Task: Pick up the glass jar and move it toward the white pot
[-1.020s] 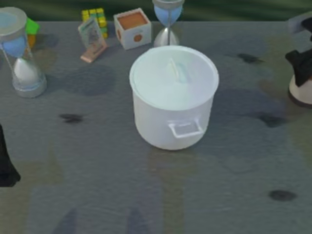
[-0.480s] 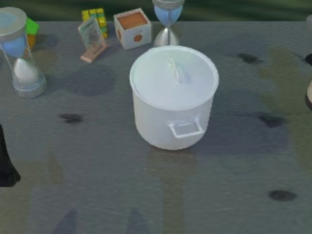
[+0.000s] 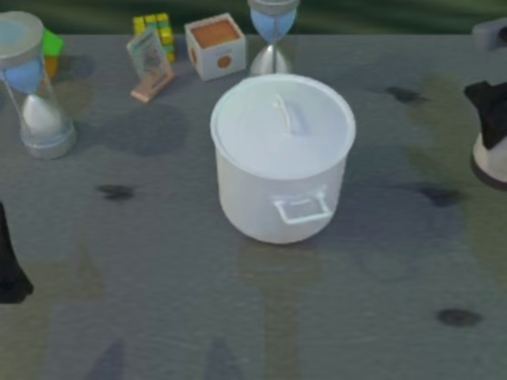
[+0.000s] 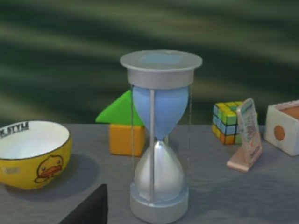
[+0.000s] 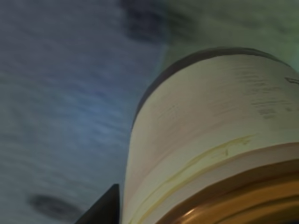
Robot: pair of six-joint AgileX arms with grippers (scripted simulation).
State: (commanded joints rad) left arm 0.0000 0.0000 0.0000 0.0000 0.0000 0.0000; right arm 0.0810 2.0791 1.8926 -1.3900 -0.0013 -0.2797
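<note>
Already the carry seems under way, with most of it left. Far to the left of the white pot, the left gripper sits parked at the table's edge; whether its claw is wide or narrow I cannot tell. Well to the right of the pot, the right gripper sits over the glass jar, probably clamped on it, since the jar fills its wrist view. A broad gap to the pot remains.
</note>
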